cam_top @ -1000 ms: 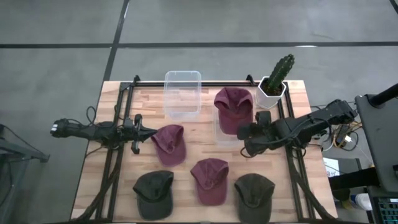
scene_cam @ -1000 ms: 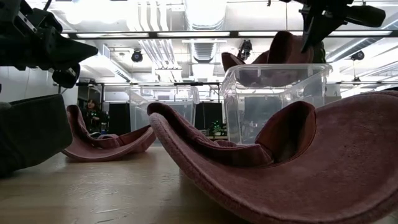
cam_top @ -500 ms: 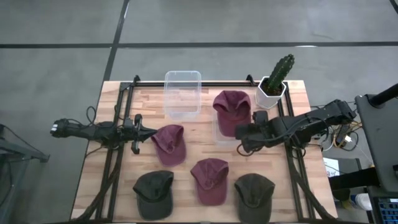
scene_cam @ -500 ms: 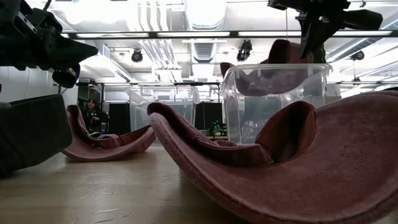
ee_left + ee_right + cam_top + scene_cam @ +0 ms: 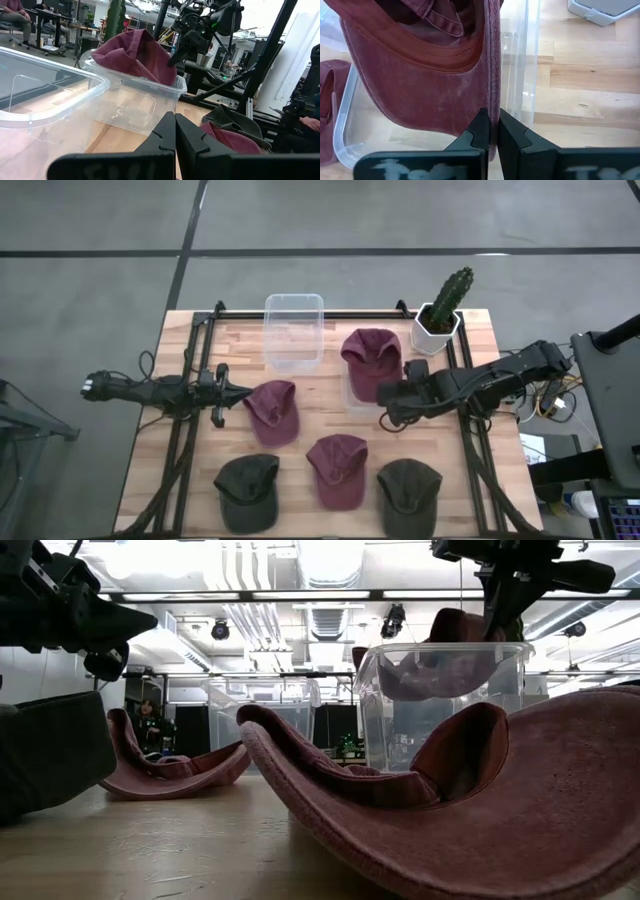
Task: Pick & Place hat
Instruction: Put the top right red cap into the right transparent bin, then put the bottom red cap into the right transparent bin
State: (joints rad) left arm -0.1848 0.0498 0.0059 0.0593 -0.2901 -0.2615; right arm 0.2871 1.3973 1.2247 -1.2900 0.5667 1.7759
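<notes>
My right gripper (image 5: 388, 393) is shut on a maroon hat (image 5: 372, 360) over a clear bin (image 5: 352, 402) right of the table's middle. In the low view the hat (image 5: 440, 665) hangs with its lower part inside the bin's (image 5: 440, 730) top. My left gripper (image 5: 240, 391) is shut and empty at the table's left, next to another maroon hat (image 5: 272, 411) lying on the table. My right gripper pinches an edge of the hat's cloth (image 5: 493, 102) between its two fingers, coming from the table's right and slanting down. The hat hangs from the fingers with its inner band showing. Its lower part dips below the bin's rim (image 5: 440, 648), clear of the bin's floor.
A second clear bin (image 5: 293, 330) stands at the far middle. A potted cactus (image 5: 445, 305) stands at the far right. A maroon hat (image 5: 337, 469) and two dark green hats (image 5: 247, 491) (image 5: 408, 486) lie along the near edge.
My right gripper has gone a little toward the table's left and down, still shut on the maroon hat. The hat has sunk from above the bin's rim until its lower part hangs inside the bin.
</notes>
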